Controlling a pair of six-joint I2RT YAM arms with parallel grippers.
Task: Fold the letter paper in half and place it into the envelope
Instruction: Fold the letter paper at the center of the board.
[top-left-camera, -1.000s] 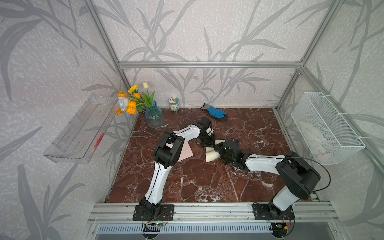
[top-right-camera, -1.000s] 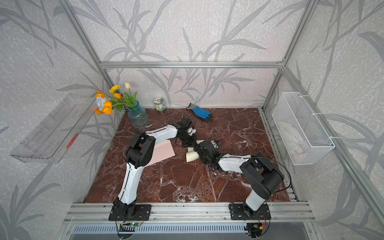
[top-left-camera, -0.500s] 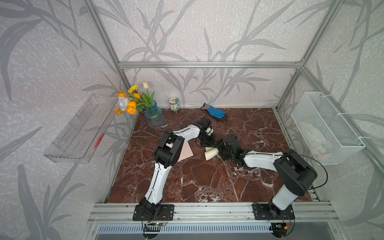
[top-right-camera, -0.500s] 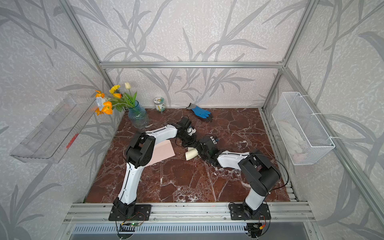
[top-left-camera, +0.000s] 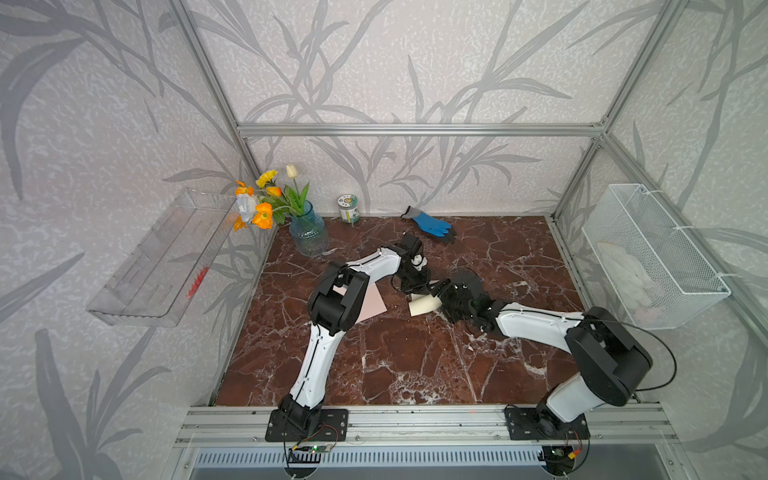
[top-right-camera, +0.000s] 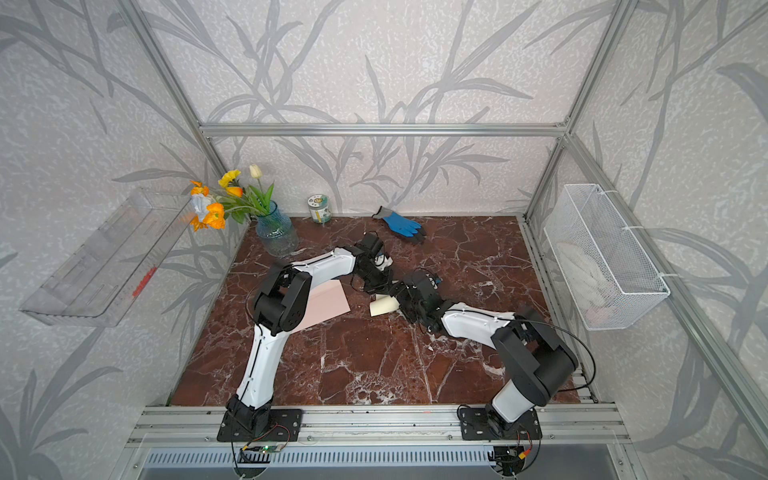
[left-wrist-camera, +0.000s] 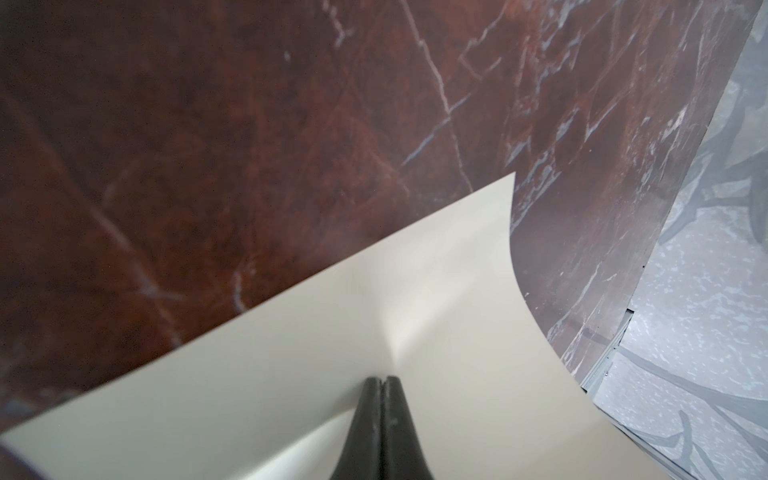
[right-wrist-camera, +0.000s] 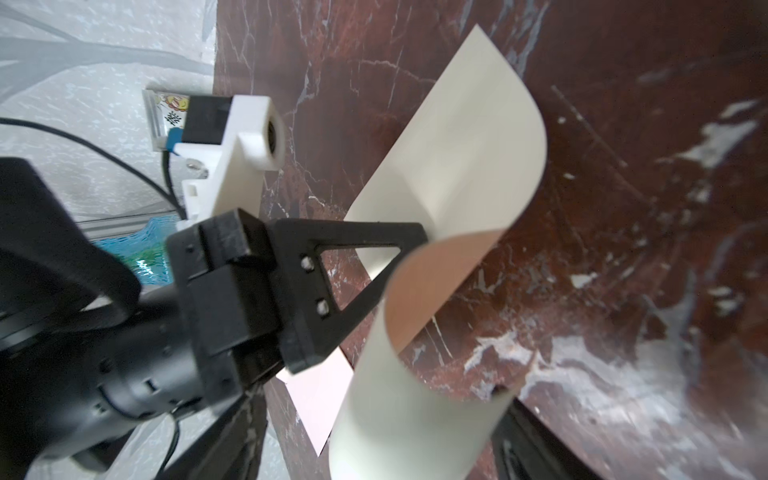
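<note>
Flowers in a blue vase (top-left-camera: 308, 232) are standing at the far left corner of the marble table (top-left-camera: 407, 365). Right of them, the pink envelope (top-right-camera: 322, 307) is lying flat, partly under the left arm. Next, the left gripper (left-wrist-camera: 381, 380) is pressing its fingers together; in the right wrist view it is holding down the middle of the cream letter paper (right-wrist-camera: 449, 166), which is curling over into a loop just beside the envelope. Farther right, the right gripper (top-left-camera: 446, 296) is sitting against that paper roll (top-left-camera: 422, 306) with its jaws spread wide; whether they are touching it cannot be told.
</note>
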